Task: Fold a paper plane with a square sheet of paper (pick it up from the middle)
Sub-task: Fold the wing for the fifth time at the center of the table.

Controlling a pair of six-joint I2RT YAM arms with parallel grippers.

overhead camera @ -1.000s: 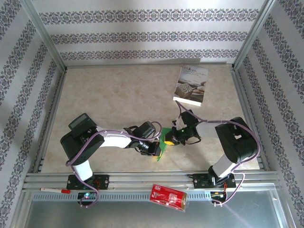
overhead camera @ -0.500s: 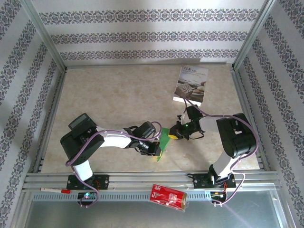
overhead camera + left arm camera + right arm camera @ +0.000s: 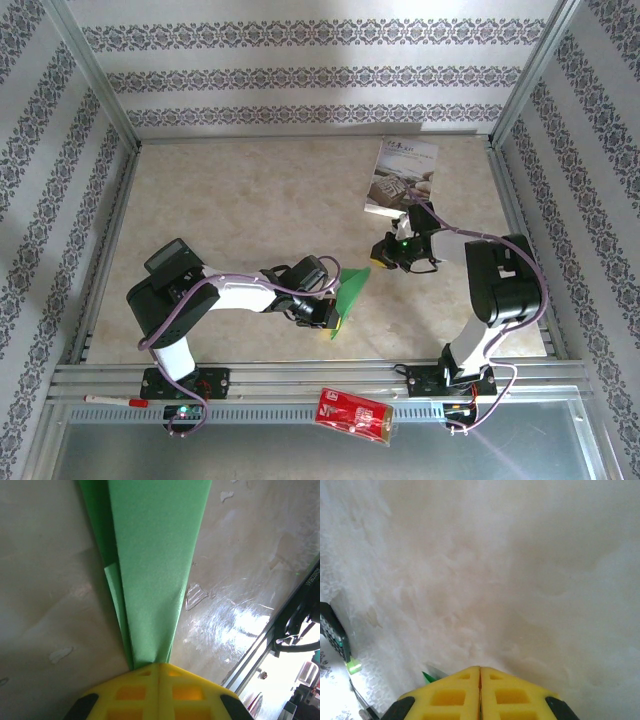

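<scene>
Paper plane [image 3: 155,555] is pinched at its narrow end in the closed left gripper [image 3: 159,666], and it widens out over the table [image 3: 250,210]. Right gripper [image 3: 480,670], shut and empty, is near. I judge the paper light, limp and easily creased; it is best held along the folded spine.

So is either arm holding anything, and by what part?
The left gripper pinches the paper plane at its narrow end; the shut right gripper is empty.
</scene>
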